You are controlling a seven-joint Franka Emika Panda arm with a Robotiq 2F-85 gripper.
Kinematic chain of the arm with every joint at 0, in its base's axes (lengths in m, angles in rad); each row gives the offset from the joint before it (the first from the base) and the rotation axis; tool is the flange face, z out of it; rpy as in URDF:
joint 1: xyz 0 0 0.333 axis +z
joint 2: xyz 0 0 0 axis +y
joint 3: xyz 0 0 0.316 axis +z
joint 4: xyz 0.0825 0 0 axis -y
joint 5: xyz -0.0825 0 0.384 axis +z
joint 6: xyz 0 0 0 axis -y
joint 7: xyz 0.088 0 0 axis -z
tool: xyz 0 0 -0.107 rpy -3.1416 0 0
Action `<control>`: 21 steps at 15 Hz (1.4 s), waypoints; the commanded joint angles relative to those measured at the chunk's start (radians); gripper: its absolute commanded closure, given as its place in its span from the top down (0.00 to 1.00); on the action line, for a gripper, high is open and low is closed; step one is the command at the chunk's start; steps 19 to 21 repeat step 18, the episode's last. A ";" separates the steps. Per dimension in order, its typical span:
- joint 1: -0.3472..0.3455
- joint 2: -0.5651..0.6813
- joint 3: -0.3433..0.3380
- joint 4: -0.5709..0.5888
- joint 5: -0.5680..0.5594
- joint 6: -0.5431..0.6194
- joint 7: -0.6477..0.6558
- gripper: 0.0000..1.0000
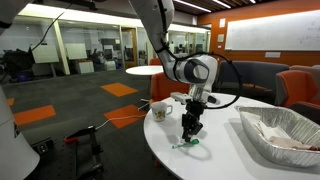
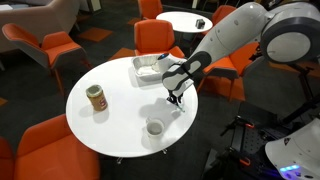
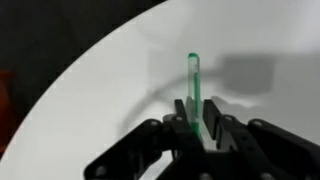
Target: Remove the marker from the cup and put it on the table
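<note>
Hand (image 3: 195, 128) is opening around the marker (image 3: 193, 80). In the wrist view we see the slim green stick loose between the two dark fingers (image 3: 178, 118), w/ most of its length sticking out past them over the white tabletop (image 3: 110, 80).

In an exterior view the hand (image 1: 190, 127) hangs low over the tabletop (image 1: 215, 155), pointing down, and a bit of green shows right under it at the surface (image 1: 187, 144). We can't tell whether the marker's low end touches the tabletop or sits just above it; too small to judge.

Cup (image 1: 160, 110) stands upright on the tabletop, near the hand but apart from it, handle turned toward the hand's side. Marker is outside the cup, not in it.

From the higher exterior view the hand (image 2: 176, 98) sits approx. between the cup (image 2: 154, 127), which is near the table edge, and a foil tray (image 2: 140, 68) farther in. Brown jar (image 2: 96, 98) stands on the opposite part of the tabletop, well apart from hand and cup. Tray holds something pale and crumpled; we can't make out what.

Orange chairs (image 2: 45, 145) ring the table; a smaller round table (image 2: 190, 20) stands beyond.
</note>
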 commanded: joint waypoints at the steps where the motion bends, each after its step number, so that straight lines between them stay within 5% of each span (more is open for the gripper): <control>1: 0.003 -0.019 0.007 0.012 -0.005 -0.019 0.010 0.58; 7: 0.025 -0.315 0.094 -0.262 0.037 0.315 -0.030 1.00; 14: 0.033 -0.647 0.154 -0.523 0.077 0.356 -0.046 1.00; 21: 0.036 -0.740 0.157 -0.581 0.062 0.317 -0.049 1.00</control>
